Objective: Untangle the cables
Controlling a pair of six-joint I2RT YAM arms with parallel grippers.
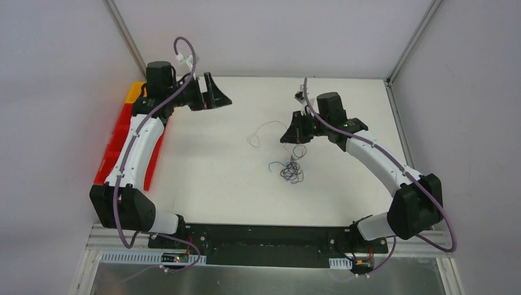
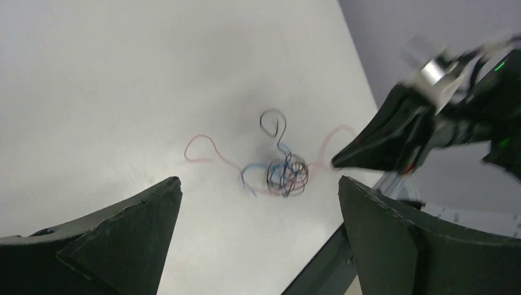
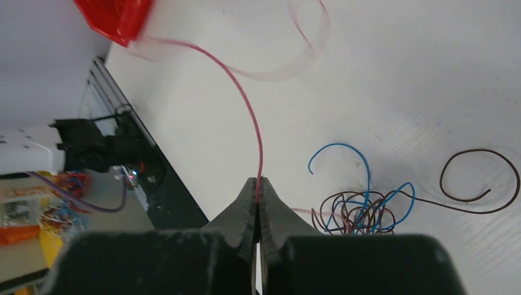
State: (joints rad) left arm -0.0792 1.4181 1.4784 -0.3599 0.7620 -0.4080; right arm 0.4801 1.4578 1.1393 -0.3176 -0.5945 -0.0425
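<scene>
white table (image 1: 203,172), one wire tangle (image 2: 287,174); left jaws apart, right jaws clamping one red wire (image 3: 249,117)

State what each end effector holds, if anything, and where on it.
The right end effector pinches the red cable partway along, beside the tangle; the left end effector is open, holding nothing.

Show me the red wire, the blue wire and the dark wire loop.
red wire (image 3: 258,153), right wrist view, on its straight stretch
blue wire (image 3: 362,161), right wrist view, top of its open curl
dark wire loop (image 3: 482,150), right wrist view, top of the loop
</scene>
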